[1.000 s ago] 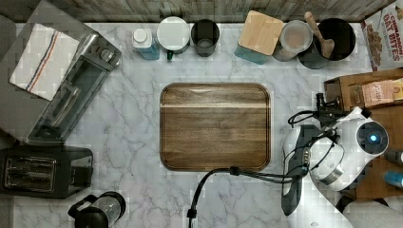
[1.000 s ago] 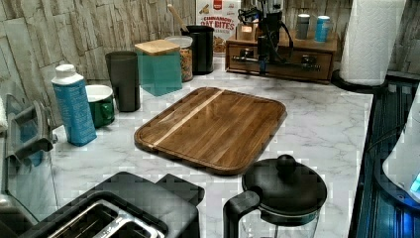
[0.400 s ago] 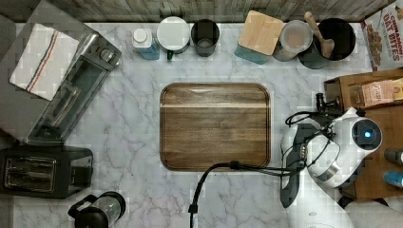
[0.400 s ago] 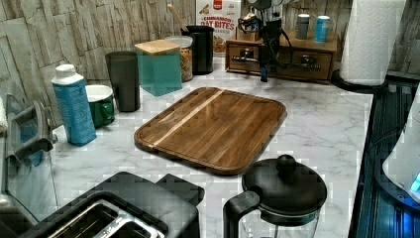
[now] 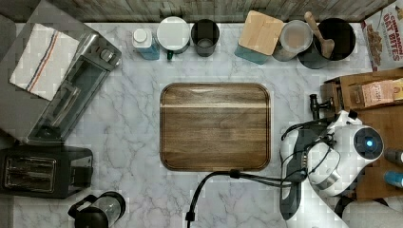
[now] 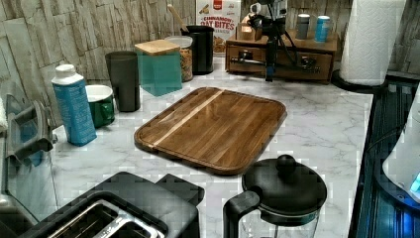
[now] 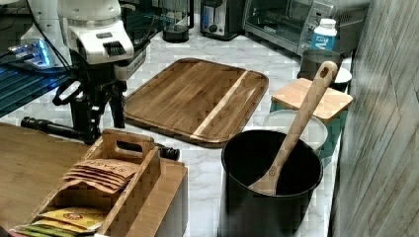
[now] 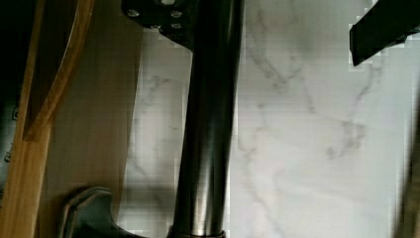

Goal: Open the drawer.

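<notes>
At the right edge of the top view, the drawer [image 6: 277, 59] sits under a wooden box on the marble table [image 5: 128, 142]. The arm has slid slightly down the frame over the last second — its pincer [image 7: 103, 126] now straddles the handle [image 8: 208, 119], fingers apart, not yet gripping.

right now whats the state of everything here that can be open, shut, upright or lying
drawer: shut, front flush with the cabinet
bar handle: between the gripper fingers
gripper: open, fingers straddling the handle
teal canister: wooden lid on
french press: lid on, upright
blue bottle: capped, upright
wooden spoon: leaning in the black pot
cutting board: flat, bare
</notes>
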Motion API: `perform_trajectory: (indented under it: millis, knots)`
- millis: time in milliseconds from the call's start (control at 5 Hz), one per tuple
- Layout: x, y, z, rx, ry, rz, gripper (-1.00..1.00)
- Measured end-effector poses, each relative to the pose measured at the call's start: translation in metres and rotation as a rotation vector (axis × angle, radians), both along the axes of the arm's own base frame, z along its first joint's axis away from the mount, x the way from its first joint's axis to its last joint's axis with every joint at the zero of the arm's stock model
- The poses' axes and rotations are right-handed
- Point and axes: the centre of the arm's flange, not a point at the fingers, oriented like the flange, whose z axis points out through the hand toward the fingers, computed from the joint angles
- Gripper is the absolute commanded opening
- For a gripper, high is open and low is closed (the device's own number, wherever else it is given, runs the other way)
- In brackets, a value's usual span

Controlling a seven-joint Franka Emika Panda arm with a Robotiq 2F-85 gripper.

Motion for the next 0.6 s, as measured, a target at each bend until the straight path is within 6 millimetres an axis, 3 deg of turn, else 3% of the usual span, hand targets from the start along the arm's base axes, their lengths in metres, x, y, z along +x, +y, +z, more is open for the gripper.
perform_trajectory:
  millis: [600]
  knots:
    - [-0.022, 0.089, 0.002, -0.02, -0.093, -0.052, 1.0]
